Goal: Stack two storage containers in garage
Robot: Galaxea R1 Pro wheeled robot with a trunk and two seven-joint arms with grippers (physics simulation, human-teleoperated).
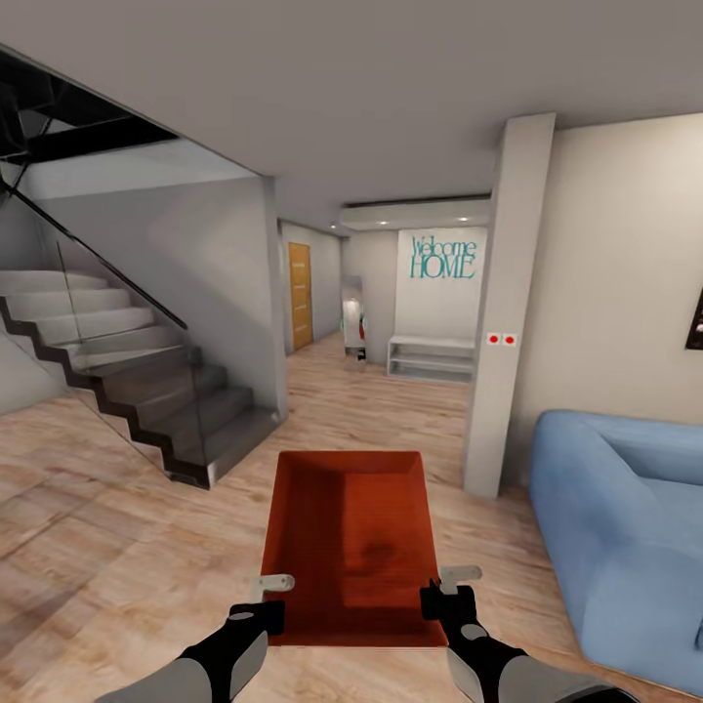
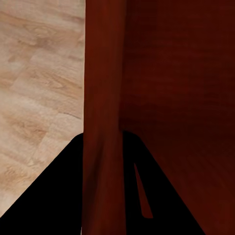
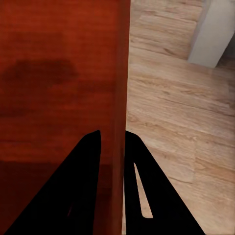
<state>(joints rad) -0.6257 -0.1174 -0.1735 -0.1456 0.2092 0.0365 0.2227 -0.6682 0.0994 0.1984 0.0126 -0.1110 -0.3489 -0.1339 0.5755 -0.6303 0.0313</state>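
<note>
Both tools, left (image 1: 264,598) and right (image 1: 444,591), clamp the storage container's (image 1: 350,527) side walls (apparently carried).

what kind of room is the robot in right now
Most likely the open living area of a home, leading to an entry hall: a blue sofa, a staircase with a glass side, light wood-plank floor, and a "Welcome HOME" sign down the hall.

You have one storage container (image 1: 351,532) straight ahead, above the wood-plank floor (image 1: 117,547), the left gripper (image 1: 262,598) at its left wall and the right gripper (image 1: 447,589) at its right wall. The staircase (image 1: 127,381) lies to your left, the sofa (image 1: 625,527) to your right, the pillar (image 1: 508,312) just left of the sofa, and the low shelf (image 1: 432,357) far ahead.
</note>
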